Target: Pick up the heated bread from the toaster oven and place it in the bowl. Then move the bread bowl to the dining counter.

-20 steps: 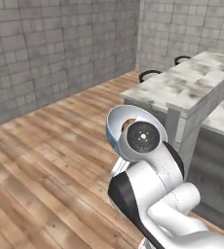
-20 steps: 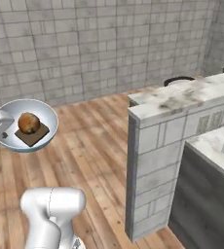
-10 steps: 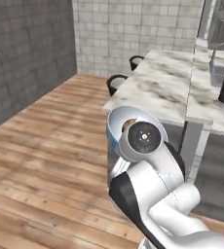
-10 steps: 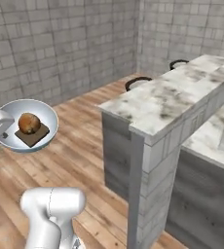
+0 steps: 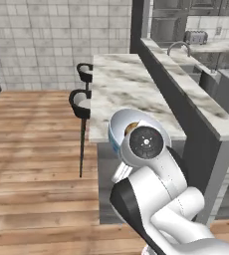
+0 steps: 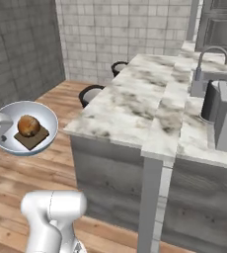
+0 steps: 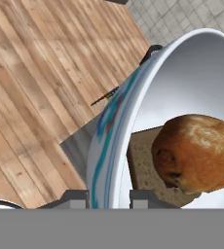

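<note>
My gripper (image 7: pixel 109 197) is shut on the rim of the bowl (image 7: pixel 115 127), pale blue outside and white inside, and holds it in the air. The heated bread (image 7: pixel 196 153), a round orange-brown bun, lies inside on a flat dark brown square piece (image 7: pixel 143 165). In the right base view the bowl (image 6: pixel 42 112) hangs at the far left with the bread (image 6: pixel 28 125) in it, left of the dining counter (image 6: pixel 130 106). In the left base view the bowl (image 5: pixel 117 132) shows behind my wrist, in front of the marble dining counter (image 5: pixel 121 89). The toaster oven is out of view.
Two round black bar stools (image 5: pixel 80 99) (image 5: pixel 84 69) stand along the counter's left side over wood floor (image 5: pixel 32 149). Behind the counter runs a lower worktop with a sink faucet (image 6: pixel 209 54) and a grey appliance (image 6: pixel 223 111). A toaster (image 5: pixel 196 36) sits far back.
The whole picture has swung: the base has turned, so the dining counter now lies straight ahead and larger. The bowl with the bread stays in my grip in the same place.
</note>
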### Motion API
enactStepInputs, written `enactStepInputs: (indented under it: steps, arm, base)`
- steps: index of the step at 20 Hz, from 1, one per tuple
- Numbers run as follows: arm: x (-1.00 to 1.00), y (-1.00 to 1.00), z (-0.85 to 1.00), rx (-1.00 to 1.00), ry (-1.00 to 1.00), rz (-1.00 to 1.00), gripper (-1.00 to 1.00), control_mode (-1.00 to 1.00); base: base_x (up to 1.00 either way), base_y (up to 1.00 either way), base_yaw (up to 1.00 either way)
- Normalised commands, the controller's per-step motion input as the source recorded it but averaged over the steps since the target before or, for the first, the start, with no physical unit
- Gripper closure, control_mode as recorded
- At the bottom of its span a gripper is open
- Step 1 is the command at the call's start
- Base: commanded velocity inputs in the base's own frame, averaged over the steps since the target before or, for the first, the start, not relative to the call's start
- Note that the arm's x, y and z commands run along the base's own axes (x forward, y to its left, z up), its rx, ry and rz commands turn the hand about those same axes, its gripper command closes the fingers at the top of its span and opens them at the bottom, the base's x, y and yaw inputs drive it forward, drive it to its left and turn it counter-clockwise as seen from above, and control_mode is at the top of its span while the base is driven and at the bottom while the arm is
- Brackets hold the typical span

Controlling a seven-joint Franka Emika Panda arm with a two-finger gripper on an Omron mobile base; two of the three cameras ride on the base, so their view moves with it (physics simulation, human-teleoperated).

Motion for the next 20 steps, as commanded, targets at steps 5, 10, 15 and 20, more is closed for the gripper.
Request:
enactStepInputs:
  steps: [5,10,15,20]
  arm:
    - [0.00,0.00,0.00,0.00,0.00,0.00,1.00,1.00]
    - [0.00,0.00,0.00,0.00,0.00,0.00,1.00,1.00]
    - [0.00,0.00,0.00,0.00,0.00,0.00,1.00,1.00]
    - [0.00,0.00,0.00,0.00,0.00,0.00,1.00,1.00]
  base:
    - [0.50,-0.02,-0.48]
    - [0.51,-0.05,-0.31]
    - [0.99,0.03,-0.20]
    - [0.83,0.02,-0.11]
